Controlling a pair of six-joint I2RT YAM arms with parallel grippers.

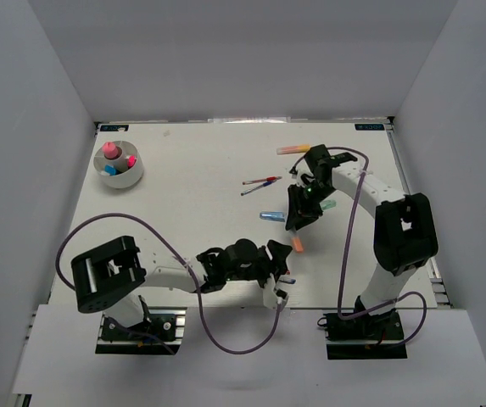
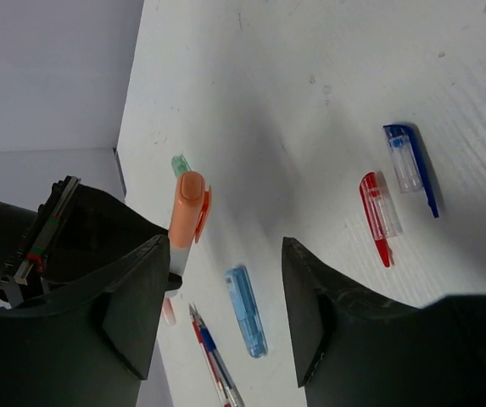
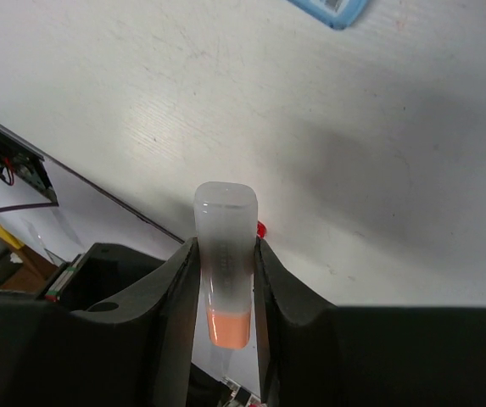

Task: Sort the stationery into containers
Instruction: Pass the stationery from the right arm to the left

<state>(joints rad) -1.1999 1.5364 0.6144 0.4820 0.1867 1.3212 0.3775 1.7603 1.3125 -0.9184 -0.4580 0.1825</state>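
My right gripper (image 1: 296,227) (image 3: 224,248) is shut on a highlighter (image 1: 297,246) (image 3: 224,263) with an orange cap and a clear body, held over the table's middle right. In the left wrist view the same highlighter (image 2: 187,212) hangs from the black jaws at the left. My left gripper (image 1: 276,275) (image 2: 223,254) stands open near the front edge, with nothing between its fingers. On the table beyond it lie a blue marker (image 2: 247,309) (image 1: 270,215), two thin pens (image 2: 213,356) (image 1: 259,181), a red cap piece (image 2: 378,216) and a blue one (image 2: 408,161). The white bowl (image 1: 132,176) stands far left.
The bowl holds pink and blue items (image 1: 113,153). An orange-yellow highlighter (image 1: 293,149) lies at the back right, and a mint marker (image 1: 326,206) beside the right arm. Grey walls close in three sides. A purple cable loops from each arm.
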